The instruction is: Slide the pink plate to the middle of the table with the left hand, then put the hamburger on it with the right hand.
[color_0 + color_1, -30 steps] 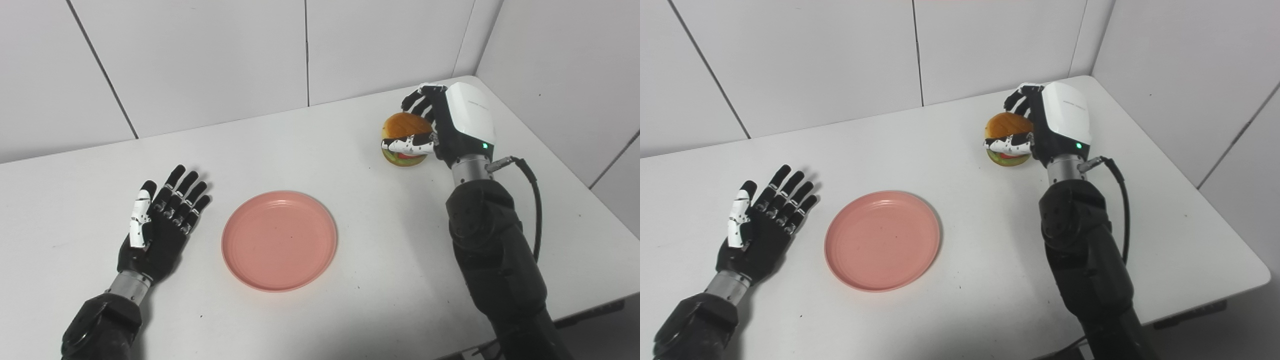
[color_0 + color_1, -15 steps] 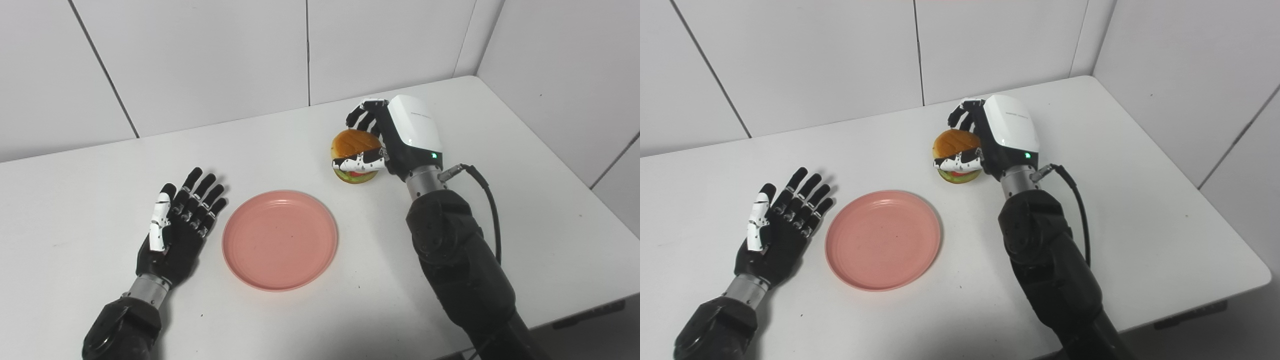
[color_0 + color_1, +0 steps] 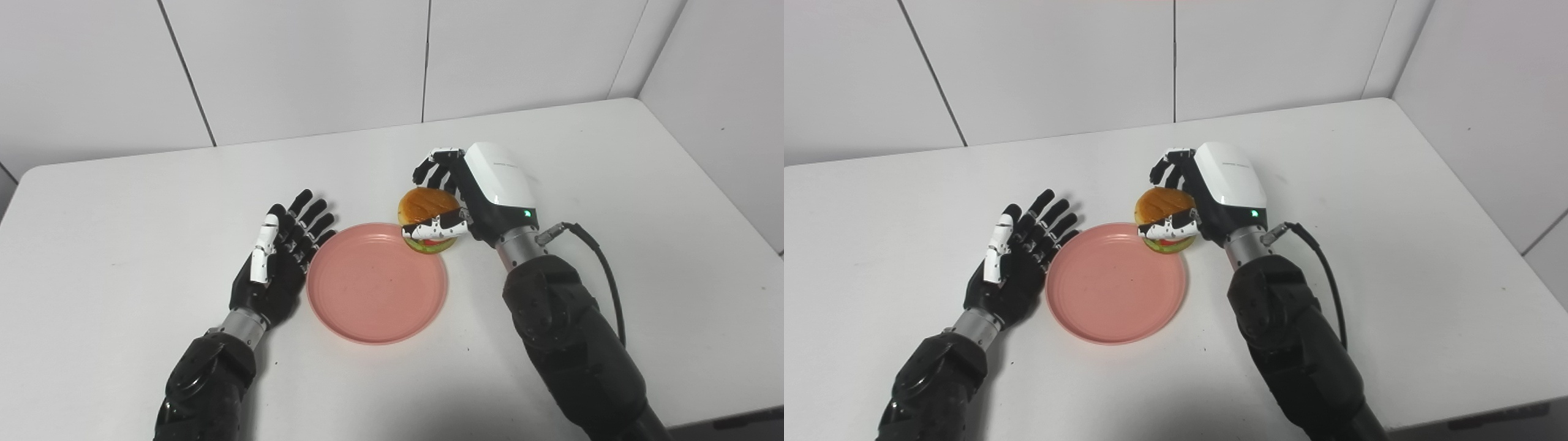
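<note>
Left eye view: right hand [image 3: 484, 199] grips the hamburger [image 3: 427, 219] over the pink plate [image 3: 376, 288]'s far right rim; plate centre lies toward the left hand.

Right eye view: left hand [image 3: 1020, 263], fingers spread and empty, sits just beside the plate, possibly touching.

white table [image 3: 122, 245], white panelled walls [image 3: 306, 61]

Lab, bare white table [image 3: 122, 202], panelled walls [image 3: 306, 61]
</note>
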Available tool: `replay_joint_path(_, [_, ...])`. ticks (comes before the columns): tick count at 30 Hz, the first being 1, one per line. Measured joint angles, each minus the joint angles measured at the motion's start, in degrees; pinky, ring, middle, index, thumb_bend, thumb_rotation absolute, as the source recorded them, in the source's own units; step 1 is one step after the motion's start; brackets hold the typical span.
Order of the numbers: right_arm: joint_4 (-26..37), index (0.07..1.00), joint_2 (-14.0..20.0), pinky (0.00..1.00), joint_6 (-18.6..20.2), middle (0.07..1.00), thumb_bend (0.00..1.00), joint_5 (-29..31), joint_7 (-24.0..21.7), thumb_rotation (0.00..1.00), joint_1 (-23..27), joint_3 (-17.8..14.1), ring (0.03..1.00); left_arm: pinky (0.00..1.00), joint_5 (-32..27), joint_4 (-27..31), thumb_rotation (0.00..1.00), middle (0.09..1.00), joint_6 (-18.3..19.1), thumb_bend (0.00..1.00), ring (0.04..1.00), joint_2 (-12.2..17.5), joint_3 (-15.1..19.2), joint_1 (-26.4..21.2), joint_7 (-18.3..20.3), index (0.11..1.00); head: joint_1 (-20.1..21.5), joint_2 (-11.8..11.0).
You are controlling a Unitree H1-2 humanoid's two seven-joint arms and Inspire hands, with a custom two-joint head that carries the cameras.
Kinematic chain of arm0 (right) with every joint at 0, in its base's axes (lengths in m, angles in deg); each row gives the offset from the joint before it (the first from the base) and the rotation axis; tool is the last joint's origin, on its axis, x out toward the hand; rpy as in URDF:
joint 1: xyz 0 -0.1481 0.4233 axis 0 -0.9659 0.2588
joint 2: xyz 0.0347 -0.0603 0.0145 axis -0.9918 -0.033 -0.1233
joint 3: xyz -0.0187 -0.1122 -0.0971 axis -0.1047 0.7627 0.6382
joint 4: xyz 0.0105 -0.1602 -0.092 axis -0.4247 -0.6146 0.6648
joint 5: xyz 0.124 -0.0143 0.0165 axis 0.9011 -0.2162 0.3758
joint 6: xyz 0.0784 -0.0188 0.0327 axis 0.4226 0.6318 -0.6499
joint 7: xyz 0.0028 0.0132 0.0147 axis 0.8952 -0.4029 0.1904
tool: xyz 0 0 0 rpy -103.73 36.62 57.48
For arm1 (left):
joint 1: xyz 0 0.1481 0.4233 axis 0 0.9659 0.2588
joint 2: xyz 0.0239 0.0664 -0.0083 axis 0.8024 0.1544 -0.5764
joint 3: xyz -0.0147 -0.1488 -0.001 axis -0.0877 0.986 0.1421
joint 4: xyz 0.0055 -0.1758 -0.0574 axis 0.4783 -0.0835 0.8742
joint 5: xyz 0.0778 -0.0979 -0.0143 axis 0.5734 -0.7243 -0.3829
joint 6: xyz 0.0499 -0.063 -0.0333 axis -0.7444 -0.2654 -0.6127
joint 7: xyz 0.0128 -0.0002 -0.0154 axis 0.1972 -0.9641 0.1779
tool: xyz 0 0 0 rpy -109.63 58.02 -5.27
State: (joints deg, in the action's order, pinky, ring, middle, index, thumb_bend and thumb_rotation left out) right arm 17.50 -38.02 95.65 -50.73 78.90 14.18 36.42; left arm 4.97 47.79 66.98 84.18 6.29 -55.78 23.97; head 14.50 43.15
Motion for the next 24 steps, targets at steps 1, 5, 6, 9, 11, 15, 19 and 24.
replay_joint_path(1, [-0.03,0.487,-0.14,0.23,0.0,0.416,0.52,-0.05,-0.08,0.13,-0.08,0.46,0.321,0.94,0.07,0.17,1.0,0.949,0.09,0.4,0.941,-0.23,-0.11,0.05,-0.29,0.944,0.0,0.0])
replay_joint_path(5, [-1.13,0.487,-0.8,0.22,0.0,0.407,0.52,-0.18,-0.92,0.13,-0.21,1.81,0.309,0.94,0.92,0.45,1.0,0.947,0.11,0.4,0.939,-1.12,-0.46,0.11,-1.37,0.939,-2.98,0.53])
replay_joint_path(6, [-1.43,0.487,-0.93,0.21,0.0,0.404,0.52,-0.17,-1.1,0.13,-0.29,2.12,0.306,0.94,1.15,0.5,1.0,0.947,0.11,0.4,0.939,-1.2,-0.66,0.11,-1.42,0.939,-3.42,0.61])
replay_joint_path(9, [-1.72,0.487,-1.29,0.21,-0.05,0.4,0.52,0.24,-1.16,0.13,-0.67,2.9,0.299,0.94,1.4,0.6,1.0,0.946,0.13,0.4,0.938,-1.59,-1.02,0.11,-1.64,0.938,-4.21,0.79])
replay_joint_path(11, [-2.04,0.488,-1.33,0.24,-0.41,0.426,0.51,0.83,-1.18,0.13,-0.72,3.24,0.329,0.94,1.79,0.63,1.0,0.945,0.14,0.4,0.937,-1.75,-1.17,0.11,-1.9,0.938,-4.57,0.88])
replay_joint_path(15, [-3.22,0.488,-1.38,0.27,-1.47,0.451,0.51,1.67,-1.15,0.13,-0.71,3.89,0.365,0.93,2.33,0.71,1.0,0.941,0.14,0.4,0.931,-1.82,-1.36,0.11,-2.11,0.939,-5.01,1.14])
replay_joint_path(19, [-4.25,0.488,-1.52,0.26,-1.49,0.445,0.51,1.92,-1.15,0.13,-0.82,4.3,0.356,0.93,2.45,0.86,1.0,0.936,0.23,0.4,0.925,-2.03,-1.47,0.1,-2.38,0.936,-6.5,1.67])
replay_joint_path(24, [-4.78,0.487,-1.82,0.26,-1.64,0.435,0.51,2.4,-1.09,0.13,-0.82,4.94,0.348,0.93,2.53,1.07,1.0,0.932,0.5,0.41,0.922,-2.65,-1.45,0.1,-3.29,0.936,-6.94,1.76])
